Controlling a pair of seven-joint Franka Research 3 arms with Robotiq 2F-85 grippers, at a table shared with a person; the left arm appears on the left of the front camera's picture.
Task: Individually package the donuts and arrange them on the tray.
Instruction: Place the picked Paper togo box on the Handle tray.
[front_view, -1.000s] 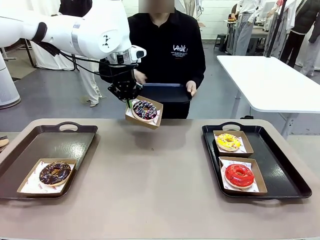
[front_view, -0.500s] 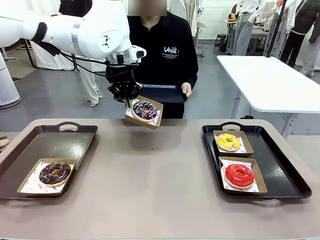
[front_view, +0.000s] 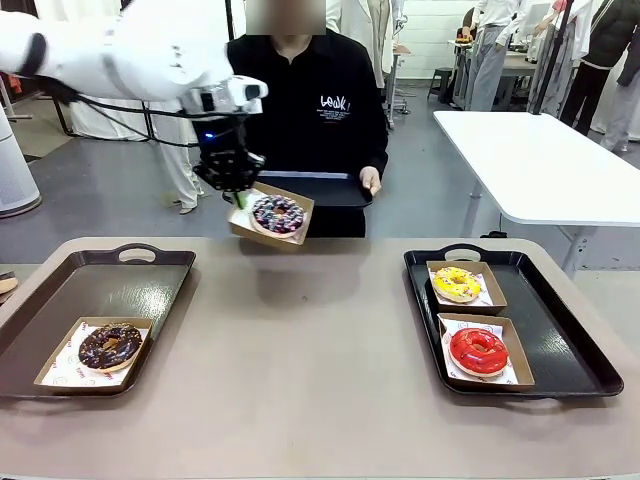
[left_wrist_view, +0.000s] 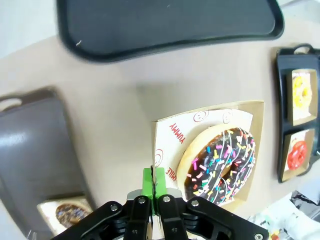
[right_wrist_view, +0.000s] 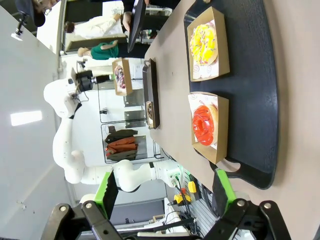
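Hanging tilted beside left hand (front_view: 238, 196), rim-pinched: sprinkled donut (front_view: 278, 213).

The front camera looks obliquely down across the tan table (front_view: 320, 360) toward the person at 12 o'clock. The left wrist camera looks steeply down, close above a sprinkled dark ring donut (left_wrist_view: 220, 165). The right wrist camera, rolled sideways, shares the glossy red ring donut (right_wrist_view: 204, 124) with both views.

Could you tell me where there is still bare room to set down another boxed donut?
The left tray is bare beyond the chocolate donut. The tabletop between both trays is free. The person's tray looks bare. The right tray is crowded by the yellow donut and red donut.
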